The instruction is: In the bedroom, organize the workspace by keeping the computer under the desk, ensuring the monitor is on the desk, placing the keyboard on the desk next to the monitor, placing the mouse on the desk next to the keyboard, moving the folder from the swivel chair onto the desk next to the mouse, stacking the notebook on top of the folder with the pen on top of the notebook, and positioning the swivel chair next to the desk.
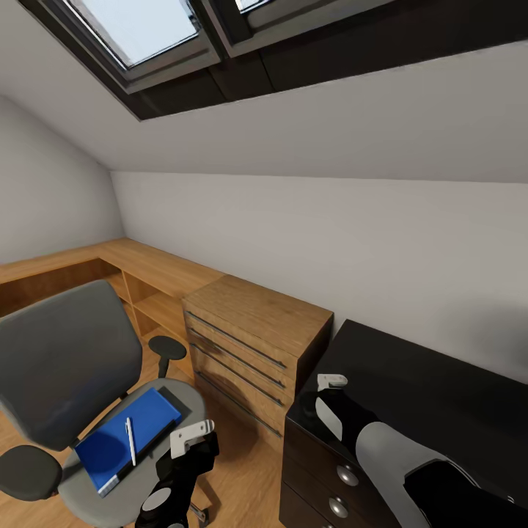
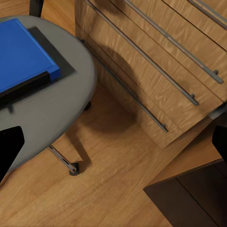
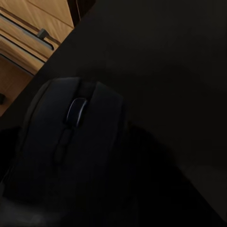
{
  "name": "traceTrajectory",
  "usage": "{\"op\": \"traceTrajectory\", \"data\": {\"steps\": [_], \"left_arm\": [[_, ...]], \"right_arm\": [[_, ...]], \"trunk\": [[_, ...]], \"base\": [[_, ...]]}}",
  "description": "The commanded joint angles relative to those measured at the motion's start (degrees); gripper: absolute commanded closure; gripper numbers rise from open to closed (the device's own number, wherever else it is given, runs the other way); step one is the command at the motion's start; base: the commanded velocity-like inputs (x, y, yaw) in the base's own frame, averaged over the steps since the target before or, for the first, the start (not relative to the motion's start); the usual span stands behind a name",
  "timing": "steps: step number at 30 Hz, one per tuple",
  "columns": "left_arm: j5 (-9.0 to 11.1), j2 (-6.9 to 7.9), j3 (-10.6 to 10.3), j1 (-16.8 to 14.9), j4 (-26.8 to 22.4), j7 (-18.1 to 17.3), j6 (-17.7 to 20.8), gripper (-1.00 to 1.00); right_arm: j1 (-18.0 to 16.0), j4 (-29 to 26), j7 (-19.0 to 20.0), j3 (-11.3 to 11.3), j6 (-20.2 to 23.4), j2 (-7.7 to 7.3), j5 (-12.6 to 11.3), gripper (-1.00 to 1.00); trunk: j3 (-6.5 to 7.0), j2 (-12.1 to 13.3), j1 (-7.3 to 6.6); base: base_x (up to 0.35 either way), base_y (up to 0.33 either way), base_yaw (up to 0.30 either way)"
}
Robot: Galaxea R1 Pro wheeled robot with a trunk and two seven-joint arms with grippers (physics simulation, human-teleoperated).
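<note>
- The mouse [image 3: 71,142] lies on the black top of the desk [image 1: 440,396], close to the desk's end corner beside the oak dresser [image 1: 257,337]. In the right wrist view its scroll wheel faces up, and its long axis runs roughly along the desk's edge beside the dresser, nose turned slightly toward that edge.
- The right gripper [image 1: 326,400] hovers right at that corner, over the mouse. Whether it is clamped on the mouse or released I cannot tell; the fingers are lost in the dark.
- Risk, as I judge it: so near the edge, a nudge or an early release could send the mouse off the desk toward the dresser side.
- The folder [image 1: 125,436] lies on the seat of the swivel chair [image 1: 66,367], well apart from the desk, with the pen [image 1: 130,440] resting on it and a dark book edge beneath it.
- The left gripper [image 1: 192,438] hangs just beside the seat's rim with its jaws parted, holding nothing; a careless reach could roll the chair away.
</note>
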Motion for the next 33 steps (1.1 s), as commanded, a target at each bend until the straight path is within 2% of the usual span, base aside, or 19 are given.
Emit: {"op": "traceTrajectory", "data": {"steps": [1, 14, 16, 21, 25, 29, 30, 31, 32, 33], "left_arm": [[0.11, 0.05, -0.10, -0.08, -0.08, 0.35, 0.40, -1.00], [0.12, -0.18, -0.26, -0.08, 0.10, 0.35, 0.40, -1.00], [0.11, -0.19, -0.27, -0.08, 0.13, 0.35, 0.40, -1.00], [0.10, -0.22, -0.28, -0.08, 0.17, 0.35, 0.40, -1.00], [0.12, -0.27, -0.31, -0.07, 0.23, 0.35, 0.40, -1.00], [0.26, -0.44, -0.62, -0.08, 0.34, 0.30, 0.47, -1.00], [0.30, -0.56, -0.77, -0.08, 0.56, 0.23, 0.53, -1.00], [0.32, -0.58, -0.81, -0.08, 0.64, 0.22, 0.54, -1.00], [0.31, -0.61, -0.94, -0.08, 0.81, 0.20, 0.56, -1.00], [0.31, -0.62, -0.96, -0.08, 0.85, 0.18, 0.58, -1.00]], "right_arm": [[-0.03, -0.11, -0.46, 0.48, 0.17, -0.04, -0.84, 1.00], [-0.03, -0.54, -0.51, 0.50, -0.12, -0.06, -0.76, 1.00], [-0.03, -0.56, -0.51, 0.49, -0.19, -0.06, -0.83, 1.00], [-0.03, -1.77, -0.55, 0.33, -0.31, -0.55, -3.80, 1.00], [0.01, -3.65, -0.65, 0.14, -0.29, -1.50, -4.45, 1.00], [0.19, -9.64, -0.96, -0.74, -0.10, -3.01, -4.65, 1.00], [0.75, -14.45, -1.40, -0.95, 0.15, -4.09, -4.68, 1.00], [1.10, -15.87, -1.71, -0.98, 0.36, -4.36, -4.69, 1.00], [3.02, -21.06, -3.29, -1.18, 1.90, -5.19, -4.82, 1.00], [3.90, -23.16, -3.98, -1.36, 2.64, -5.48, -4.95, 1.00]], "trunk": [[-0.07, -0.04, 0.00], [-0.07, -0.04, 0.00], [0.29, 0.76, -0.44], [1.19, 2.76, -1.54], [1.91, 4.37, -2.41], [2.63, 5.97, -3.29], [2.81, 6.37, -3.51], [2.99, 6.78, -3.73], [3.16, 7.18, -3.95], [3.34, 7.58, -4.17]], "base": [[0.000, 0.000, 0.000], [0.000, 0.000, 0.000], [0.000, 0.000, 0.000], [0.000, 0.000, 0.000], [0.000, 0.000, 0.000], [0.000, 0.000, 0.000], [0.000, 0.000, 0.000], [0.000, 0.000, 0.000], [0.000, 0.000, 0.000], [0.000, 0.000, 0.000]]}}
